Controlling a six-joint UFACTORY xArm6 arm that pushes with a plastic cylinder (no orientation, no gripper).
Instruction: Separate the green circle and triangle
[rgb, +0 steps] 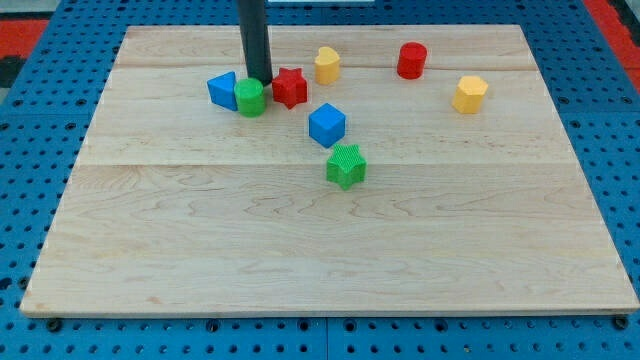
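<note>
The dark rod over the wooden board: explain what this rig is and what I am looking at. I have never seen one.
There is one picture, from a single camera looking down at a wooden board. The rod belongs to a robot arm that has no gripper, so it holds nothing and only pushes blocks. My tip sits just behind the green circle, between the blue triangle on the view's left and the red star on the right. Also there: a blue cube, a green star, a red cylinder and two yellow blocks.
</note>
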